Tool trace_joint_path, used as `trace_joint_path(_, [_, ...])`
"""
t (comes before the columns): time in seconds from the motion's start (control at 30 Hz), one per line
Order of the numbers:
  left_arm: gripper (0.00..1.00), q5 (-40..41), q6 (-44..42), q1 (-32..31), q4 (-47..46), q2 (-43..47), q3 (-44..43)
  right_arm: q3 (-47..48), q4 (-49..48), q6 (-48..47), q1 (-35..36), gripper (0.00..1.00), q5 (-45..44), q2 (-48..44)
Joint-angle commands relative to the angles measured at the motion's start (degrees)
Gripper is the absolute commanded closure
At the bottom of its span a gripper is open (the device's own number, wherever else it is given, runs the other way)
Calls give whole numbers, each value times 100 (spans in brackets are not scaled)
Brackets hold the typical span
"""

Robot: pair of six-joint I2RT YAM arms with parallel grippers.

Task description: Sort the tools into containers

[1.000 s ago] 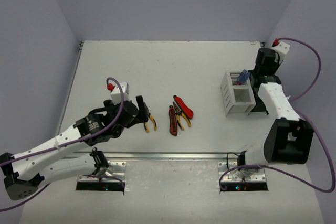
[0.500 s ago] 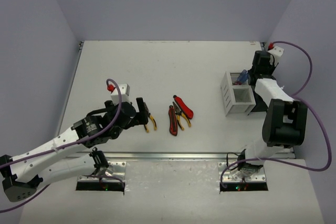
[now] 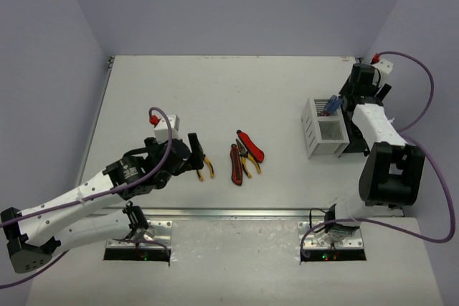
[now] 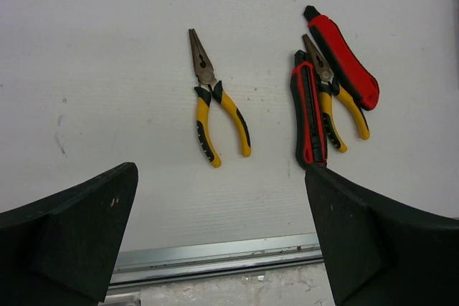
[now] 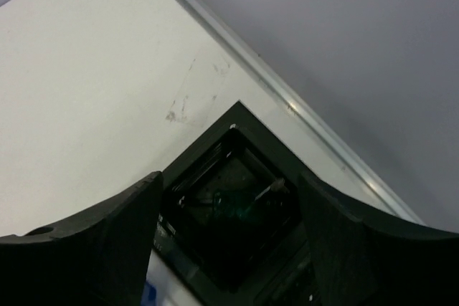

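Note:
Yellow-and-black pliers (image 4: 215,116) lie on the table (image 3: 215,91) just ahead of my open left gripper (image 4: 220,206), which holds nothing. To their right lie red-and-black cutters (image 4: 310,116), a second pair of pliers (image 4: 333,102) and a red-handled tool (image 4: 344,59). My right gripper (image 5: 229,198) hovers open over the black bin (image 5: 215,130). A green-handled screwdriver (image 5: 240,206) lies inside that bin, clear of the fingers. The white slatted bin (image 3: 319,130) holds a blue-handled screwdriver (image 3: 330,105). In the top view the right arm hides most of the black bin.
A metal rail (image 4: 215,256) runs along the table's near edge under my left gripper. The right wall and the table's edge rail (image 5: 323,134) pass close behind the black bin. The left arm (image 3: 86,191) stretches over the near left of the table.
My right gripper has gone from nearly shut to open over the black bin, with the green screwdriver now lying inside. The right wrist shifted slightly. The left arm barely moved.

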State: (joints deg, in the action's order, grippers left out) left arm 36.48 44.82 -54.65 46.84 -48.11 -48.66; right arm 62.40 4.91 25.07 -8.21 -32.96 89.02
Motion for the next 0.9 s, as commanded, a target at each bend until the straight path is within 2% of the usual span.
trace_joint_path(0.0, [0,208,450,36,-3,-143,-5,549,946,346,315,13,467,-816])
trace_joint_path(0.07, [0,150,629,85,-243,-313,188,640,1408,363,540,7,688,-1208])
trace_joint_path(0.2, [0,-122,638,601,-944,-1092,396,632,2261,267,1343,6,1102,-2112])
trace_joint_path(0.27, [0,-613,449,1163,-1258,-1416,465,635,2540,226,1533,7,1932,-2332])
trace_joint_path(0.33, [0,-695,287,1423,-1693,-1817,481,607,3028,248,1733,9,2730,-2526])
trace_joint_path(0.43, [0,-638,241,1493,-1892,-2333,387,397,3308,178,1993,12,3665,-2700])
trace_joint_path(0.5, [1,-750,141,1493,-1958,-2612,280,235,3372,139,2090,13,3919,-2774])
trace_joint_path(0.6, [5,-1030,115,1501,-1942,-3106,123,-70,3488,-51,2147,15,4577,-2996])
trace_joint_path(0.7, [13,-1010,177,1493,-1844,-3240,139,-167,3544,-161,2148,15,4615,-3191])
trace_joint_path(0.8, [26,-958,247,1501,-1764,-3290,236,-242,3513,-154,2148,15,4719,-3411])
trace_joint_path(0.87, [28,-1072,197,1500,-1823,-3437,270,-263,3482,-107,2148,15,4844,-3504])
